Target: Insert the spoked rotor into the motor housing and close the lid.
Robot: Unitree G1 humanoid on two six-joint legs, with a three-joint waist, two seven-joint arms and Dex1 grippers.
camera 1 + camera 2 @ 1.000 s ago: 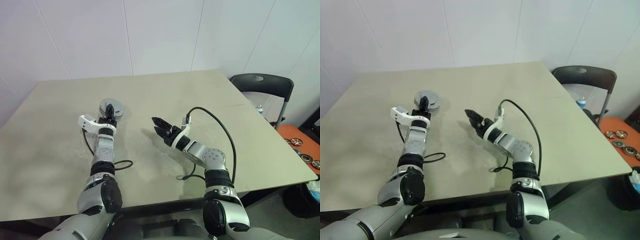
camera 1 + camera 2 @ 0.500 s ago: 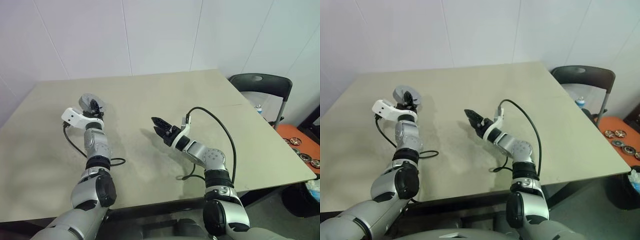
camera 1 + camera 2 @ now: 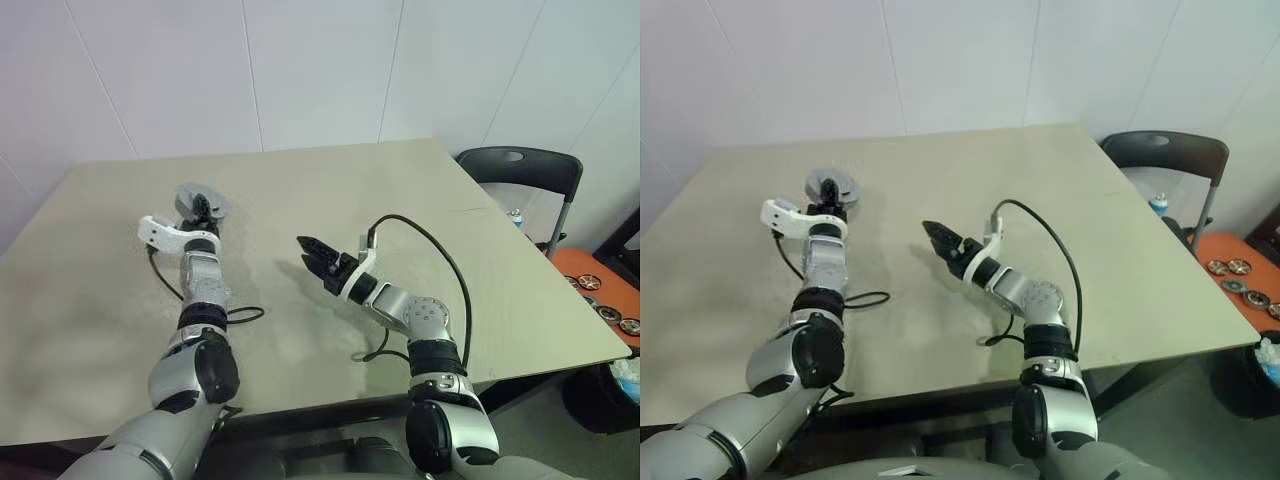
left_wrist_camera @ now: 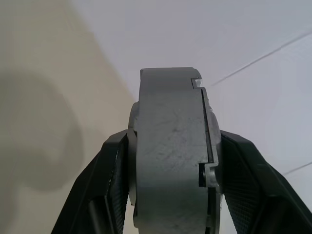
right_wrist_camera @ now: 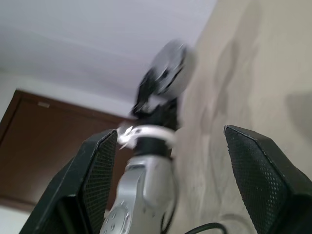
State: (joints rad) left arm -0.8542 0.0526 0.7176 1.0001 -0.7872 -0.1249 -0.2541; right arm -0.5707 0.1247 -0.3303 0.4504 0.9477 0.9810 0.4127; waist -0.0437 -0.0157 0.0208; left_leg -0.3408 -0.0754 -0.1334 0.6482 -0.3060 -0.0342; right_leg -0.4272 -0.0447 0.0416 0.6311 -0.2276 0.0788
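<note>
A round grey motor housing (image 4: pixel 170 146) with its lid seam showing is seen edge-on between the black fingers (image 4: pixel 114 170) of my left gripper (image 3: pixel 200 207), which is shut on it. It hangs tilted just above the beige table (image 3: pixel 330 190) at the far left. From the right wrist view the housing (image 5: pixel 168 73) shows as a pale disc at the end of my left arm. My right gripper (image 3: pixel 308 250) stands open and empty over the middle of the table, pointing toward the left arm. Spoked rotors are in view at the far right.
Black cables (image 3: pixel 440 250) lie on the table by my left arm (image 3: pixel 245 315) and loop off my right wrist. A black chair (image 3: pixel 520 165) stands past the table's right edge. At the right, an orange tray (image 3: pixel 600 290) holds several round parts.
My left gripper swung left with the housing, then came partway back and rolled, so the housing now sits more on edge. The right arm has barely moved.
</note>
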